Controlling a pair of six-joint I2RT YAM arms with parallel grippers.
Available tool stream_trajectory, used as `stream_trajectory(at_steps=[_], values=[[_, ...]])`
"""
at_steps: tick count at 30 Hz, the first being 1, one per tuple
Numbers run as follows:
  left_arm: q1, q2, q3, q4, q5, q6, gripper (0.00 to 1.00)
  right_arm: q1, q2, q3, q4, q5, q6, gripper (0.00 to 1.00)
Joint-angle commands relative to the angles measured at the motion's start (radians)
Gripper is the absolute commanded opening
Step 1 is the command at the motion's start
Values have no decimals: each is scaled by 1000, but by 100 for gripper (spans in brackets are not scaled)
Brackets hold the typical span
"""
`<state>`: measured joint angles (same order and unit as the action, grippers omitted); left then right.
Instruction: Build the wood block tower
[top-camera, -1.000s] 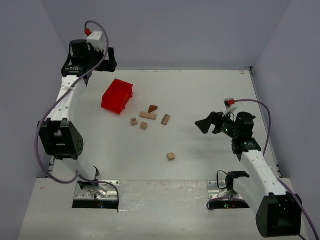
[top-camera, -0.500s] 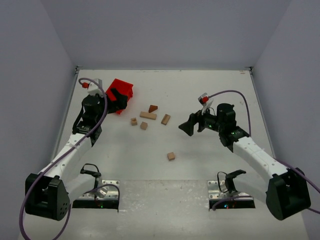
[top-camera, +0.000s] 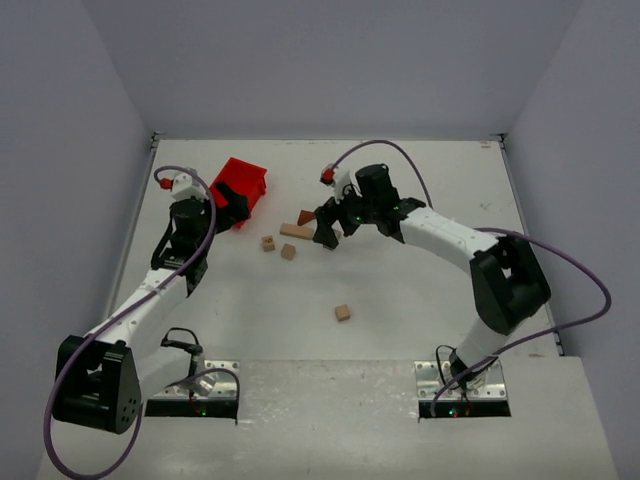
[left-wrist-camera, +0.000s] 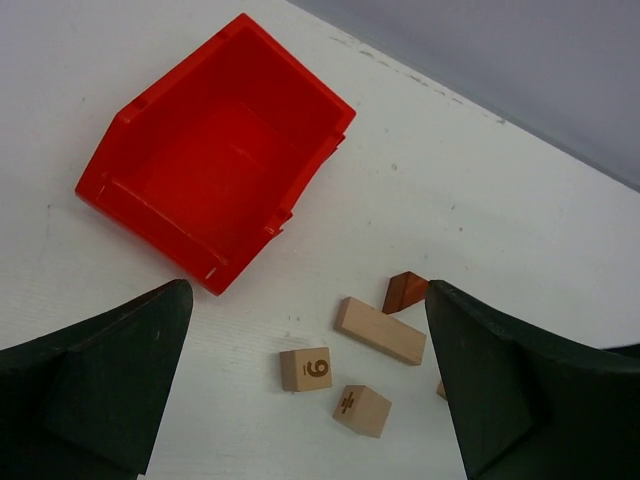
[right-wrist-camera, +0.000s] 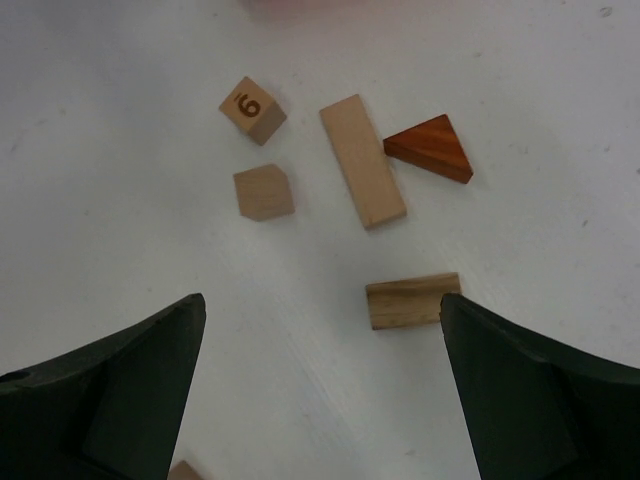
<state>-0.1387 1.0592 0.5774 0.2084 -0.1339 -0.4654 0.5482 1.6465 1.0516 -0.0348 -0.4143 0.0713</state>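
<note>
The wood pieces lie loose and flat on the white table. A reddish-brown wedge (top-camera: 306, 216), a long pale slab (top-camera: 296, 231), a cube marked 6 (top-camera: 268, 243) and a plain cube (top-camera: 288, 252) sit in a cluster. A short slab (right-wrist-camera: 412, 300) lies by my right finger. A lone cube (top-camera: 342, 312) sits nearer the front. My right gripper (top-camera: 328, 228) is open and empty, just above the cluster's right side (right-wrist-camera: 322, 300). My left gripper (top-camera: 232, 205) is open and empty, over the red bin's edge, looking at the cluster (left-wrist-camera: 305, 290).
The red plastic bin (top-camera: 238, 190) stands upright at the back left; its inside shows empty in the left wrist view (left-wrist-camera: 215, 170). Grey walls close the table on three sides. The arm bases stand at the near edge.
My left arm has swung down from the back wall to the red bin. My right arm has reached left from the table's right side to the block cluster. The blocks have not moved.
</note>
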Motion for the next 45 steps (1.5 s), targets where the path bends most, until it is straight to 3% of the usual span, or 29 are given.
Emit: stream_trajectory(at_steps=[1, 6, 10, 18, 27, 45], values=[[-2, 25, 1, 52, -87, -36, 100, 10, 184, 276, -147, 118, -211, 99], [-2, 31, -55, 177, 28, -50, 100, 21, 316, 361, -195, 144, -279, 99], [-4, 69, -47, 187, 78, -62, 100, 33, 330, 361, -203, 164, -265, 99], [-8, 141, -6, 149, 75, -55, 100, 157, 303, 303, -176, 178, -310, 99], [-38, 184, 28, 107, 36, -47, 100, 237, 375, 368, -156, 193, -270, 99], [-76, 274, 96, 55, 28, -10, 100, 245, 408, 375, -99, 137, -232, 99]])
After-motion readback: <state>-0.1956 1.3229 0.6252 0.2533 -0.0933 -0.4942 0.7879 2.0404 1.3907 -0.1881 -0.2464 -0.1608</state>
